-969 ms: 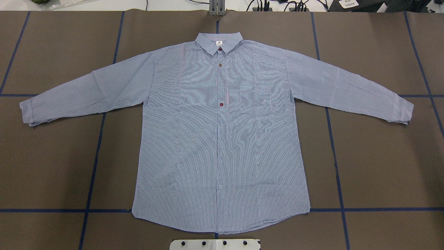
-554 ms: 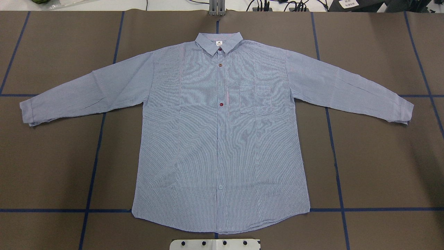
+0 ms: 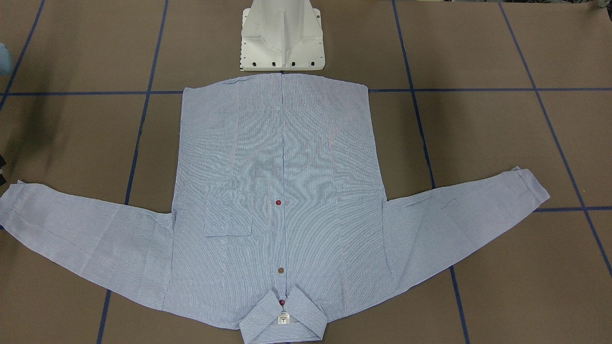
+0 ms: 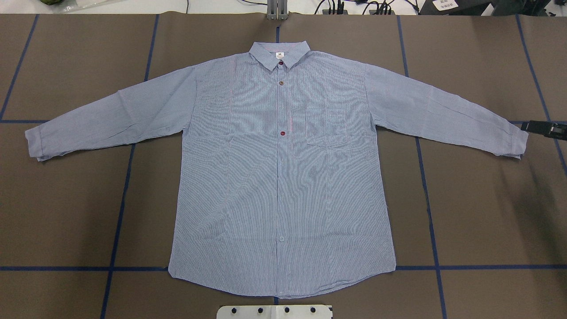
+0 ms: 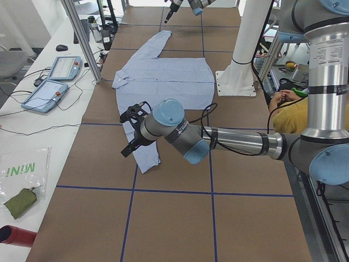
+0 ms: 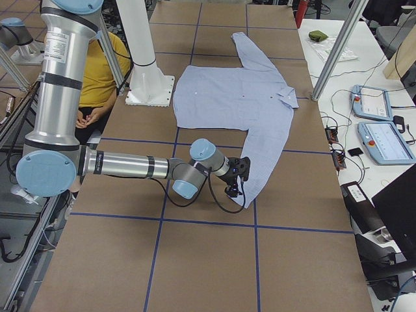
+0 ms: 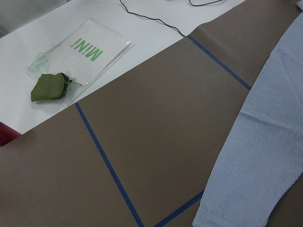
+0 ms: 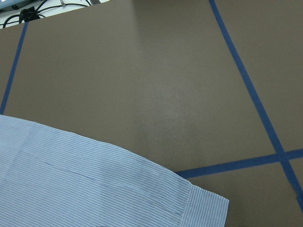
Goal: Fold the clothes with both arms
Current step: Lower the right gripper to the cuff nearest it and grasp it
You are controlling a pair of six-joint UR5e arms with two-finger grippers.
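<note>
**Surface and room.** The table carries a brown cover (image 4: 478,66) divided into rectangles by blue tape lines (image 4: 432,230). A white pedestal base (image 3: 282,43) stands at the robot's edge. A white bench (image 5: 32,131) runs along the side opposite the robot. On it lie two teach pendants (image 5: 50,94), a clear plastic bag (image 7: 80,49) printed with green letters, and a green pouch (image 7: 49,87). A person in a yellow top (image 6: 97,75) sits behind the base.

**Shirt.** The shirt (image 4: 283,177) lies flat, front up and buttoned, at the centre of the cover. Its collar (image 4: 279,53) points away from the robot, and its hem (image 4: 283,290) lies just short of the base. Both sleeves are spread outward.

**Arms.** The left arm (image 5: 234,141) reaches high and nearly level across the table. The left gripper (image 5: 128,134) hangs out beyond the left cuff (image 5: 148,158). The right arm (image 6: 130,166) reaches lower, with the right gripper (image 6: 235,185) at the right cuff (image 4: 516,141). Only its black tip enters the overhead view. Neither gripper holds the fabric, but the jaw opening of either cannot be determined.

**Count.**
- One shirt, with two sleeves.
- One chest pocket (image 4: 325,128) and one neck label (image 4: 280,55).
- Four visible buttons: two red, one brown, one pale.
- Two arms and two grippers.
</note>
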